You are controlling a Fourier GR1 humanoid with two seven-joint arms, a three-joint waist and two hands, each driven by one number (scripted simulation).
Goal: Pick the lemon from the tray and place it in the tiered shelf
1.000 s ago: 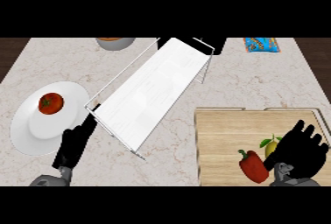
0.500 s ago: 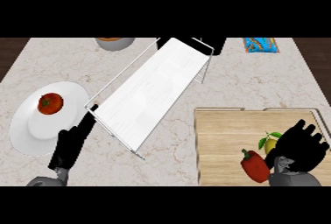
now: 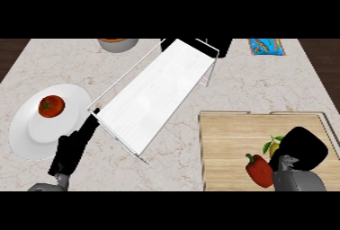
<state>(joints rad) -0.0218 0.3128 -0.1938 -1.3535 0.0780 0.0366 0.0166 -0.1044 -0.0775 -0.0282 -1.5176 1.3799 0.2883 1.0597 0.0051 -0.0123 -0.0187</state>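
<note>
1. Marbled counter (image 3: 166, 148) carries everything, with a wooden tray (image 3: 229, 134) at the near right.
2. Right robot hand (image 3: 302, 148) hovers over the tray, covering most of the lemon (image 3: 271, 146); whether its fingers have curled round the fruit cannot be told.
3. Only the lemon's left edge and leaf show, just beside a red pepper (image 3: 260, 170) lying on the tray.
4. To grasp well, the fingers should probably close on the lemon alone, clear of the pepper, then lift straight up over the tray's rim.
5. Tiered shelf (image 3: 159, 96) stands well apart to the upper left, awaiting the lemon.
6. Left robot hand (image 3: 73, 150) rests with fingers straight beside a white plate (image 3: 26, 134) bearing a tomato (image 3: 51, 106).
</note>
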